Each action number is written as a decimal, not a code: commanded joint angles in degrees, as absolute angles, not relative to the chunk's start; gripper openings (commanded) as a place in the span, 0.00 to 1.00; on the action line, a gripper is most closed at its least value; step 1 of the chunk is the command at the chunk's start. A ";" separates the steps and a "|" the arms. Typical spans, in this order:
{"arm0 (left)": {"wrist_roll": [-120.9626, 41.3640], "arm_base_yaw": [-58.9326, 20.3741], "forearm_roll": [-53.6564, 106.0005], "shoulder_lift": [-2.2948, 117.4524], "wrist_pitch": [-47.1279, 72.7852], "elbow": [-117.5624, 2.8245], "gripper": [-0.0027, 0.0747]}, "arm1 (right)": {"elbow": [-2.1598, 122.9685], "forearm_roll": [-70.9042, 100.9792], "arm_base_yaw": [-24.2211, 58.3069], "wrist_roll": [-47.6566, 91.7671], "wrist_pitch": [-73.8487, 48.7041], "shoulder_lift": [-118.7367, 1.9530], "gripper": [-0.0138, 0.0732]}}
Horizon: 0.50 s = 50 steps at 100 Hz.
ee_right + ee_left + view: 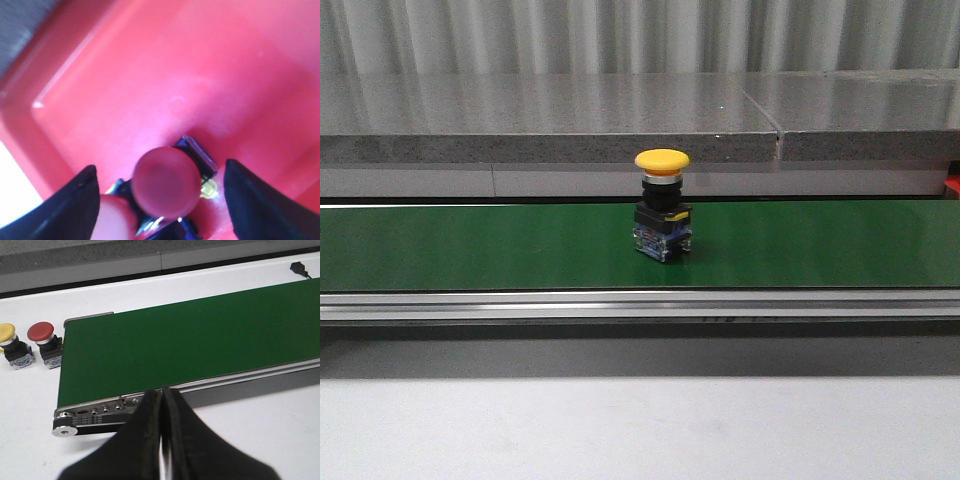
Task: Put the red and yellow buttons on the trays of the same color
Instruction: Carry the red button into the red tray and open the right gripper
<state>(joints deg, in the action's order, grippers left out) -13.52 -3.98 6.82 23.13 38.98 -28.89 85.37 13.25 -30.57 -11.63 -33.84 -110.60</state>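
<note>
On the dark green belt [500, 245] stands a button [662, 205] with a yellow cap, black body and bluish clear base. Behind runs a speckled grey ledge [550, 120]. Off the belt's end, on the white bench [30, 400], sit a yellow-capped button [14, 346] and a red-capped button [45, 344]. The red tray [150, 65] holds a red-capped button [167, 182] between black fingers [250, 200].

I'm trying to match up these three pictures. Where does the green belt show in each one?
Front view: the green belt runs across the middle, a yellow button standing on it.
Left wrist view: it slants across the picture, its end near two buttons on the white table.
Right wrist view: not in it, only a red tray.
Shared landmark: the belt's metal side rail.
</note>
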 commanded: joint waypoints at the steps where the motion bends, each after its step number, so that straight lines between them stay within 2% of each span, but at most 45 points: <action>1: -12.94 -4.41 7.39 23.49 35.22 -30.40 0.01 | 87.37 12.01 -30.93 -11.46 -31.37 -104.77 0.77; 14: -12.94 -4.41 7.39 23.49 35.22 -30.40 0.01 | 87.37 9.62 -30.81 -10.60 -32.24 -101.79 0.72; 38: -12.94 -4.41 7.39 23.49 35.22 -30.40 0.01 | 87.37 6.40 -30.46 -8.84 -35.70 -97.10 0.44; 50: -12.94 -4.41 7.39 23.49 35.22 -30.40 0.01 | 87.16 5.70 -30.08 -7.67 -37.07 -94.73 0.43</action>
